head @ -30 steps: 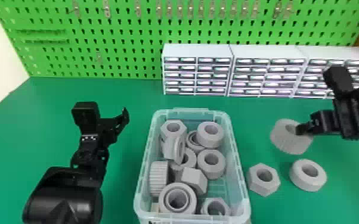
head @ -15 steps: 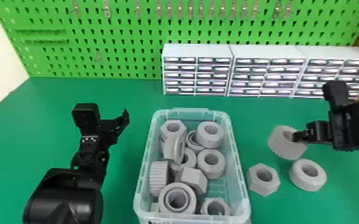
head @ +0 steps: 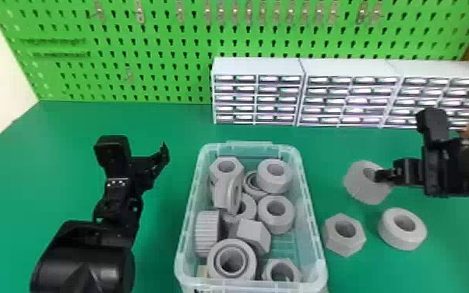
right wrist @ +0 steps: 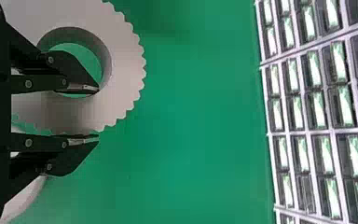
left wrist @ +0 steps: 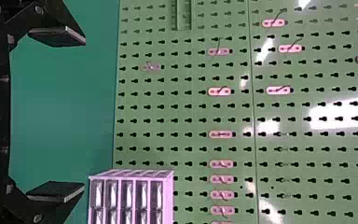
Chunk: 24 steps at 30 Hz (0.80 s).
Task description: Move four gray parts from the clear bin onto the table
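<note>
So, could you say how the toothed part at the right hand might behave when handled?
The toothed part looks stiff, with a thick, unbent wall. Its ridged rim probably resists slipping but, being round, it could roll on edge.

Green table (head: 183,124) | on it: clear bin (head: 320,253) | hex nut (head: 346,246) | gray ring (head: 401,240) | drawer units (head: 259,97)

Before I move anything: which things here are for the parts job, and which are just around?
Job:
- clear bin, gray parts inside
- green table
- ribbed part in right gripper
- hex nut, plain ring

Just around:
- drawer cabinets
- pegboard, hooks
</note>
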Tool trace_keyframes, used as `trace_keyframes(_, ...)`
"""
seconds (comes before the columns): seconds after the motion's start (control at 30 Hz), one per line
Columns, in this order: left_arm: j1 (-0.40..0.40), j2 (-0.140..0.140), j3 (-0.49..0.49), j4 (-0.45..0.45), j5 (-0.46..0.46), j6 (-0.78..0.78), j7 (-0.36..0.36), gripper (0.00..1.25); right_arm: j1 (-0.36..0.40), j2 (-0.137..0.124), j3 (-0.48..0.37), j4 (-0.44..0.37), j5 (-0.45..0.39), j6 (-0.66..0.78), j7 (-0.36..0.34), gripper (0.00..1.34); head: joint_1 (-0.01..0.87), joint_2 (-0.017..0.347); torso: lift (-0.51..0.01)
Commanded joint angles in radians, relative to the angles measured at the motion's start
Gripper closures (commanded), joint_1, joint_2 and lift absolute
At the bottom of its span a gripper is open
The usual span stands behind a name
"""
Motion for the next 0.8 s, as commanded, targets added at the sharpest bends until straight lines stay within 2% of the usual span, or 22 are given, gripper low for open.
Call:
trace_keyframes(0.0,-0.002,0.000,0.001,0.001,0.001,0.000,0.000,0.18,-0.010,0.030,-0.001,0.059,0.130,-0.068,0.089,0.96,0.693,0.072,-0.052)
trace_keyframes(0.13,-0.002,0.000,0.001,0.001,0.001,0.000,0.000,0.18,-0.029,0.075,-0.007,0.113,0.342,-0.101,0.247,0.96,0.693,0.072,-0.052)
trace_keyframes(0.2,-0.002,0.000,0.001,-0.001,0.001,0.000,0.000,0.18,-0.033,0.083,0.001,0.132,0.388,-0.111,0.273,0.96,0.693,0.072,-0.052)
trace_keyframes(0.77,-0.003,0.000,0.001,-0.001,0.001,0.000,0.000,0.18,-0.052,0.092,0.065,0.219,0.405,-0.127,0.276,0.96,0.693,0.072,-0.052)
